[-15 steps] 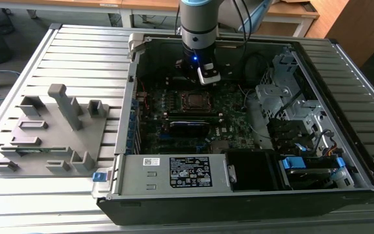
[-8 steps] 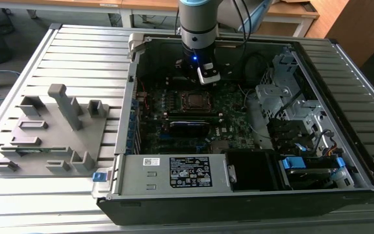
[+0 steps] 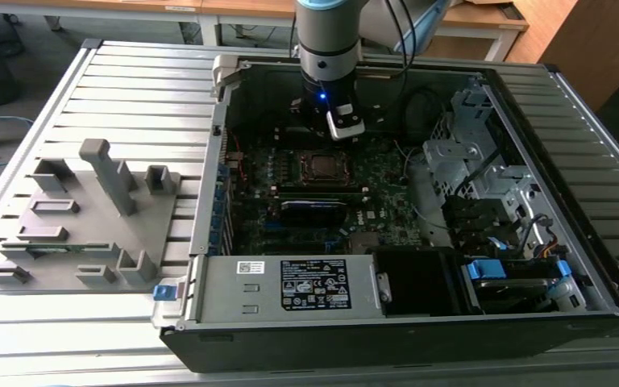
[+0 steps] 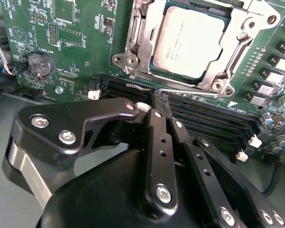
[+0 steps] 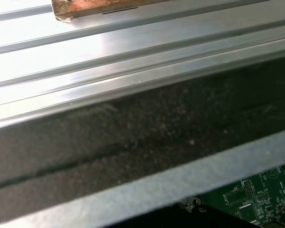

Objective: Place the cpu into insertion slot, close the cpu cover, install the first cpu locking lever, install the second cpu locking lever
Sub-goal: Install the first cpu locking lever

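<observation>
One arm reaches down into an opened computer case that stands on a slotted metal table. In the second wrist view the gripper has its two black fingers pressed together with no gap, and I see nothing held between them. The tips are over the long black memory slots, just beside the edge of the insertion slot. The cpu already lies flat inside this slot, grey top upward, and the cpu cover lies as a silver frame around it. A thin silver lever runs along the near side of the slot; I cannot tell whether it is hooked. On the exterior view's left, a grey holder tray rests on the table.
</observation>
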`<control>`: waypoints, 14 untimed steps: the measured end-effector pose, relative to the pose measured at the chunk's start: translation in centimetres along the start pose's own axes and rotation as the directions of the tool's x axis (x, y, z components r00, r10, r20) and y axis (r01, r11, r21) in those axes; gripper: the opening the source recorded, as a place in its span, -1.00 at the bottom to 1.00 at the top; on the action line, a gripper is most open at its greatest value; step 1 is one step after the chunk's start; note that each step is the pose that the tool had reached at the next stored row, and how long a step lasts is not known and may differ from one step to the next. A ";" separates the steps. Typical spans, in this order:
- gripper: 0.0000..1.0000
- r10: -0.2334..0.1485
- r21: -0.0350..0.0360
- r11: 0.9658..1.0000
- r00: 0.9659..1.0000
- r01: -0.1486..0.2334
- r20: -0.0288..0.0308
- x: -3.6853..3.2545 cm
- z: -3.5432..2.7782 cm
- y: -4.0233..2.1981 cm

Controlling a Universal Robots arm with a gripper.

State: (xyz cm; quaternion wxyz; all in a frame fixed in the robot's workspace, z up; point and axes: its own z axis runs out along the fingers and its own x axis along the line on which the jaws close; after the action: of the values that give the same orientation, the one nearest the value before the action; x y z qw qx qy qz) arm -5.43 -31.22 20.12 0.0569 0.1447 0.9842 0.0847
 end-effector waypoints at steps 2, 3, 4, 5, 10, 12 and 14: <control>-0.79 0.000 0.000 1.000 1.000 0.000 0.002 0.00 0.04 -0.01; -0.79 -0.001 0.000 1.000 1.000 0.001 0.002 0.00 0.05 -0.01; -0.79 -0.001 0.001 1.000 1.000 0.001 0.003 0.00 0.06 -0.01; -0.79 -0.001 0.001 1.000 1.000 0.001 0.003 0.00 0.06 -0.01; -0.79 -0.001 0.002 1.000 1.000 0.001 0.003 -0.02 0.05 -0.07; -0.79 -0.001 0.002 1.000 1.000 0.001 0.003 -0.03 0.04 -0.14; -0.79 -0.001 0.002 1.000 1.000 0.001 0.003 -0.04 0.04 -0.16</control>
State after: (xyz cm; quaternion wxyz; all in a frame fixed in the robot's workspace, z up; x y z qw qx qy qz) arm -5.43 -31.38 20.05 0.0583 0.1446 0.9842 0.0834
